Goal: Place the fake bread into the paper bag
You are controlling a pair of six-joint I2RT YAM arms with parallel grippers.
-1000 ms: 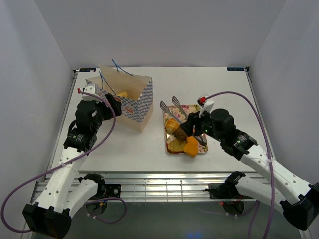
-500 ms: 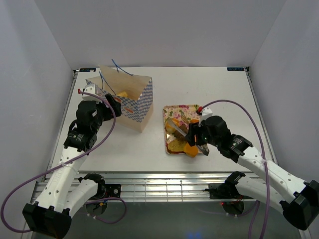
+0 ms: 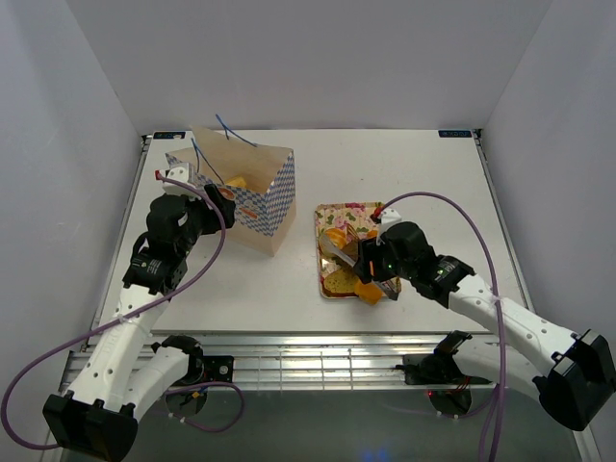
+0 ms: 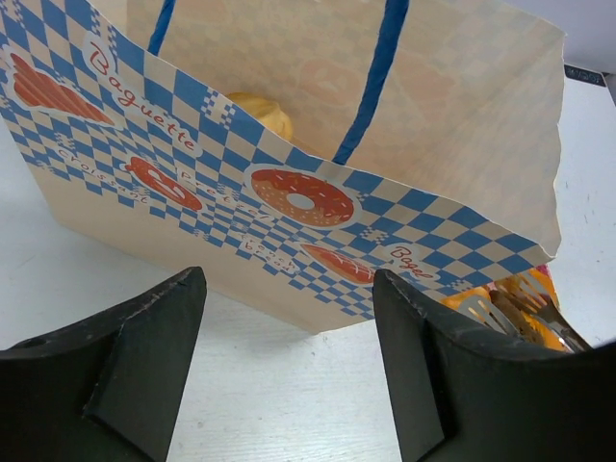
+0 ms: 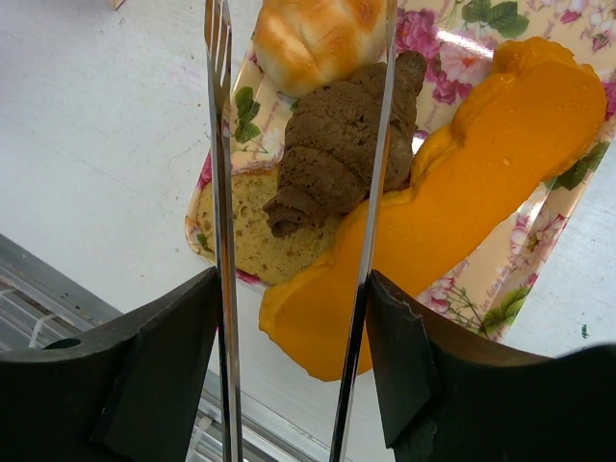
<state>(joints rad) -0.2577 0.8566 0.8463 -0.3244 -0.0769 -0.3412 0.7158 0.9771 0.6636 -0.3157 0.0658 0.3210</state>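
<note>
Fake bread is in two places. One golden piece [image 4: 255,111] sits inside the paper bag [image 3: 252,197], low against the far wall; the rest lies on the floral tray [image 5: 435,67]. On it are a pale glossy roll [image 5: 313,38] at 10 o'clock, a dark brown ridged croissant [image 5: 337,154] in the middle, a flat porous toast slice [image 5: 252,241] at 7 o'clock under the croissant's tip, and a long smooth orange piece [image 5: 472,192] running from 2 to 6 o'clock, its near end hanging past the tray rim over the table [image 3: 433,173]. My right gripper [image 5: 292,298] is spread, and its thin metal tong blades [image 5: 223,192] straddle the croissant. The right blade lies along the croissant's edge and the left one stands off it; I can't tell if there is contact. My left gripper [image 4: 289,289] is spread with nothing between its fingers, and it faces the bag's blue-and-white checkered side, which is printed with a doughnut and script lettering. The bag is creased kraft paper and stands upright at 10 o'clock on the table with its mouth open. Its blue string handles [image 4: 371,82] rise from the rim. The tray sits at 4 o'clock from the bag with a strip of bare white tabletop between them. The tray is close to the table's 6 o'clock edge, and there is open surface from 12 to 3 o'clock.
</note>
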